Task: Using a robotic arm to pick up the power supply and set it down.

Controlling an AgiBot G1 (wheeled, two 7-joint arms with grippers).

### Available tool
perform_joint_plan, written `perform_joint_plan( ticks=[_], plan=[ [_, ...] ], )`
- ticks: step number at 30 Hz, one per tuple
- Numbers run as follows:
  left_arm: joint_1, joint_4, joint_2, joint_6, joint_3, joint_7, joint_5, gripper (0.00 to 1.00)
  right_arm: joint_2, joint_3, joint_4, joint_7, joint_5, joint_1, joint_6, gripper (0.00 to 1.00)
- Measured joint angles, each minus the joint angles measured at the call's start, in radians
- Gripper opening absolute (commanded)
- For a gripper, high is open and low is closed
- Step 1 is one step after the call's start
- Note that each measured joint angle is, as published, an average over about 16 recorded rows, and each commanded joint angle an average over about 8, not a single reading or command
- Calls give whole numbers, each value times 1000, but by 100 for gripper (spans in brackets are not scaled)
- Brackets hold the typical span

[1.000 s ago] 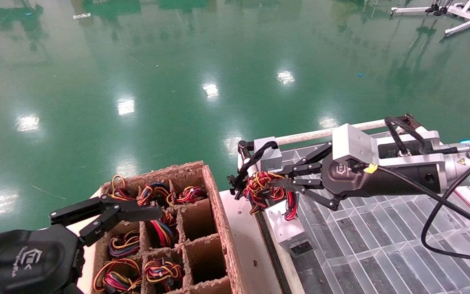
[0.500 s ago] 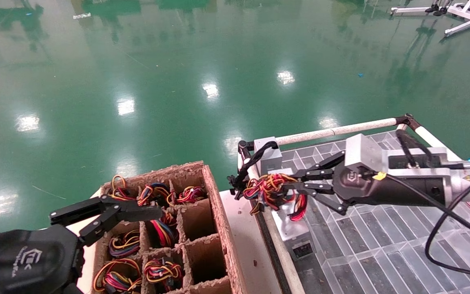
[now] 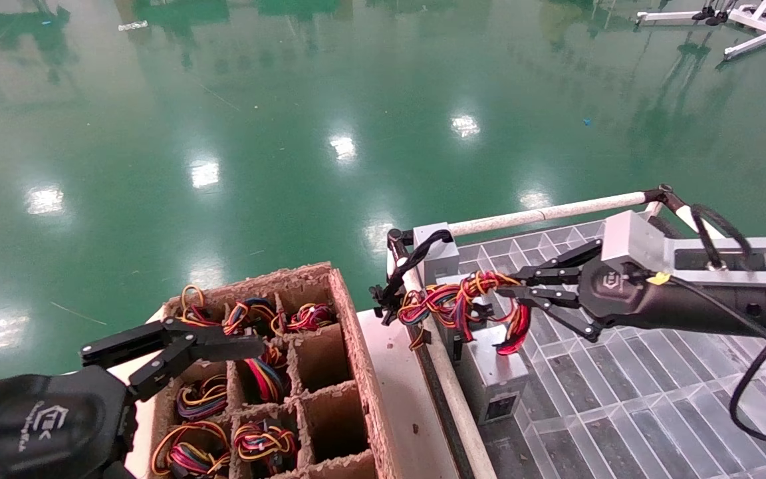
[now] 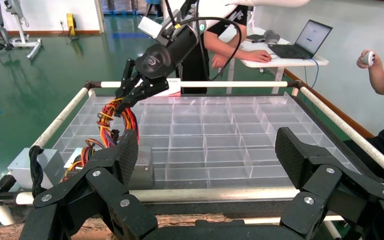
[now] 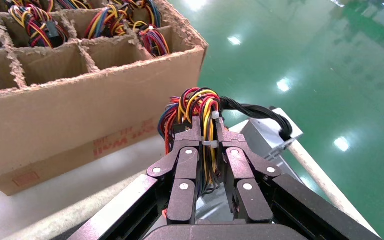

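The power supply (image 3: 493, 371) is a small grey metal box hanging below its bundle of red, yellow and orange wires (image 3: 453, 303), low at the left end of the clear compartment tray (image 3: 629, 386). My right gripper (image 3: 514, 293) is shut on those wires, above the box. In the right wrist view the fingers (image 5: 187, 165) clamp the tied wires (image 5: 195, 106). The left wrist view shows the right gripper (image 4: 128, 96), the wires (image 4: 111, 119) and the box (image 4: 143, 169). My left gripper (image 4: 207, 155) is open, low at the left over the cardboard box (image 3: 350, 346).
The cardboard box has compartments, several holding wire bundles (image 3: 263, 439). A plain grey block (image 3: 437, 251) with a black cable sits at the tray's far left corner. White rails (image 3: 549, 213) edge the tray. People and a laptop table (image 4: 284, 50) stand beyond the tray.
My right gripper has moved right and slightly down with the wires. The wire bundle has stretched out and the grey box has shifted right and stands more upright. The left arm has not moved.
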Motion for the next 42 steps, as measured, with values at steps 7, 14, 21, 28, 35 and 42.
perform_joint_plan(
  ticks=[7, 14, 21, 28, 35, 42],
  plan=[
    [0, 0, 0, 0, 0, 0, 0, 100, 7, -4, -15, -7, -4, 6, 1, 97],
    [0, 0, 0, 0, 0, 0, 0, 100, 8, -5, -17, -4, -4, 8, -2, 100],
    [0, 0, 0, 0, 0, 0, 0, 100, 13, -4, 0, 20, 3, 17, -13, 100],
    [0, 1, 0, 0, 0, 0, 0, 100, 29, -3, 41, 74, 22, 28, -28, 100],
    [0, 1, 0, 0, 0, 0, 0, 100, 51, 4, 106, 138, 53, 17, -34, 100],
    [0, 1, 0, 0, 0, 1, -1, 100, 75, 32, 201, 201, 98, -38, -30, 100]
  ],
)
